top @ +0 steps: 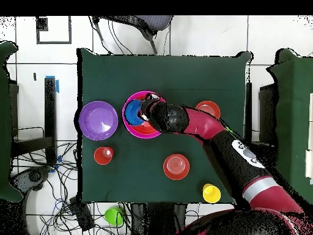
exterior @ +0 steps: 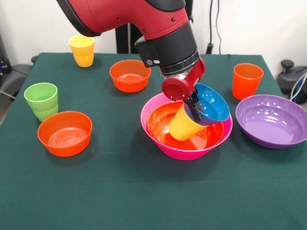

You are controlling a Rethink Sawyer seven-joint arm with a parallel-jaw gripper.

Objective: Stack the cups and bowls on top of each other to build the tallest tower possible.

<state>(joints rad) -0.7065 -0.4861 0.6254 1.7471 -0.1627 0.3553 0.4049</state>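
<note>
On the left of the front view a green cup [exterior: 41, 101] stands upright on the tabletop [exterior: 144, 191] just behind a small orange bowl [exterior: 64, 133], with a yellow cup [exterior: 82, 50] further back; all three wait untouched, apparently as stock for later layers. Another small orange bowl [exterior: 130, 75] sits mid-table behind the tower [exterior: 186, 127]. That tower has the pink bowl [exterior: 158, 136] as its wide base, a large orange bowl [exterior: 163, 125] nested in it, and a blue bowl [exterior: 211, 103] tipped against the rim. The gripper [exterior: 193, 109] has its fingers closed on the rim of the tilted blue bowl over the orange bowl, probably to seat it. To the right an orange cup [exterior: 247, 80] and the purple bowl [exterior: 272, 120] stand spare.
</note>
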